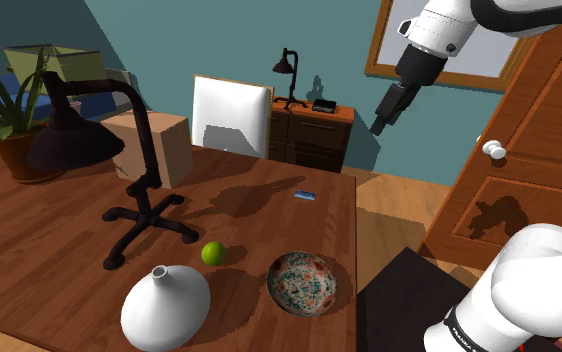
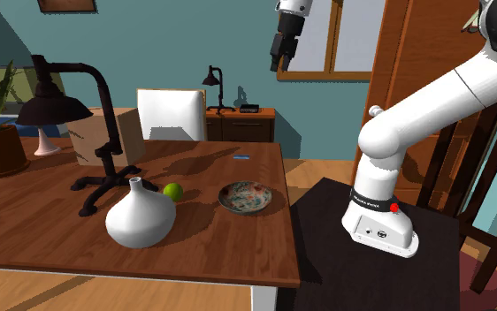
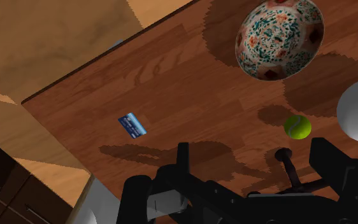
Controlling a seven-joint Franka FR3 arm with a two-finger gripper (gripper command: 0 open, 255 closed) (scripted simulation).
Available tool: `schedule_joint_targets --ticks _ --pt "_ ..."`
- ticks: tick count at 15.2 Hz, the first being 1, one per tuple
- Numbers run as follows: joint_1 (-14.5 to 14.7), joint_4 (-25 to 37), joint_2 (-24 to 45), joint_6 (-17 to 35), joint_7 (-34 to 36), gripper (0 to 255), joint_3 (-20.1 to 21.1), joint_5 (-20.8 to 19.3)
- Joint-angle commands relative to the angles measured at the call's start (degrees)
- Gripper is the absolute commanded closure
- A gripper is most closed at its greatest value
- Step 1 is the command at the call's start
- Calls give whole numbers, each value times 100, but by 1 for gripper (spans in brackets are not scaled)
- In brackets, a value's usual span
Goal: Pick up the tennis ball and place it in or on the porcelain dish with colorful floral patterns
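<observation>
Wooden table (image 1: 319, 228) bearing tennis ball (image 1: 213, 253) lower centre, near floral dish (image 1: 307, 282) | gripper (image 1: 380, 126) hanging upper right, fingers (image 3: 183, 159) apart, empty | blue card (image 1: 305, 196) print unreadable

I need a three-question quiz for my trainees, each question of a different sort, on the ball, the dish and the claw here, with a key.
1. True or false: the yellow-green tennis ball lies inside the round floral-patterned dish.
2. Which stands nearest the ball? A) the white bulbous vase B) the small blue card C) the tan box
3. Fill in: the black two-finger claw, up in the air, has its fingers ____.
Key: 1 false; 2 A; 3 open.
</observation>
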Motion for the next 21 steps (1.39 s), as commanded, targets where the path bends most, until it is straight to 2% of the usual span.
schedule_joint_targets --ticks 1,7,13,17,21 --pt "0 0 0 0 0 0 0 0" --pt "63 -562 389 1014 611 0 597 262" --pt "83 -832 1099 2061 1247 0 1231 431" --pt "41 -843 1740 2754 1719 0 1673 424" --pt "-71 -718 2499 3411 2271 0 2132 249"
